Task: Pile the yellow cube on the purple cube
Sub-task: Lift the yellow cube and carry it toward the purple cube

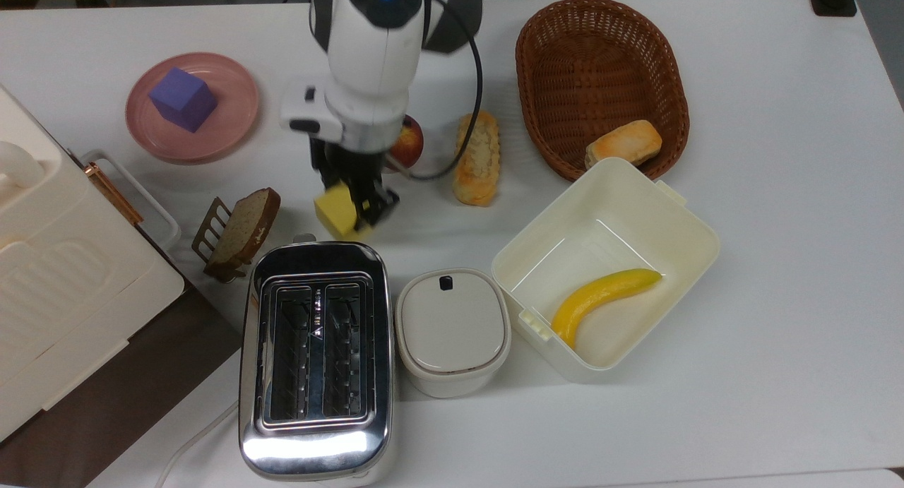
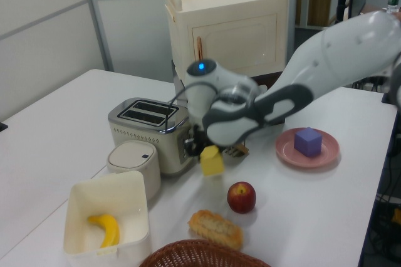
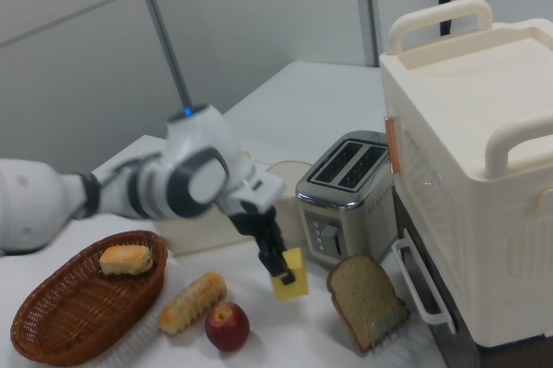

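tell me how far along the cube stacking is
Done: the gripper is shut on the yellow cube, which hangs clear of the table in the left view. In hand: carrying it. Left: bring it over the purple cube, alone on the pink plate, and set it on top.

I saw a mirror-polished metal toaster (image 1: 316,354), a rough woven wicker basket (image 1: 600,29), and a matt yellow cube (image 1: 337,210).

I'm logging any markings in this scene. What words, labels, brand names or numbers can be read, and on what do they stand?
None can be read.
The toaster has small marks between its slots, too small to read.
The gripper holding the yellow cube shows no text.
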Robot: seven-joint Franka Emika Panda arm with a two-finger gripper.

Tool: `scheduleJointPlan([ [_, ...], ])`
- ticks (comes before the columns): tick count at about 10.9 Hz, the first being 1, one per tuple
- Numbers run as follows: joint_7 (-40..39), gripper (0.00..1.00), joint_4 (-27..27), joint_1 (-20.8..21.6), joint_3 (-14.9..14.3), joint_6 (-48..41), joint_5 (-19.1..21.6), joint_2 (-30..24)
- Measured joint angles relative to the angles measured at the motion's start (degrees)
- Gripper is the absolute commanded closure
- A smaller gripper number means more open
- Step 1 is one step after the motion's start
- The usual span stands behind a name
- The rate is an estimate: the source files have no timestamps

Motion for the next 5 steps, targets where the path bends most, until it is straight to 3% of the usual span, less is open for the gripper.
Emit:
scheduleJointPlan([
  [1,-5.8,0.87,0.1,-1.3,1.3,-7.6,-0.1,-4.0],
  [3,-17.8,0.86,0.0,-7.7,6.8,-20.0,-0.1,-11.3],
  [5,-25.9,0.86,0.0,-13.4,9.0,-24.9,-0.1,-15.7],
])
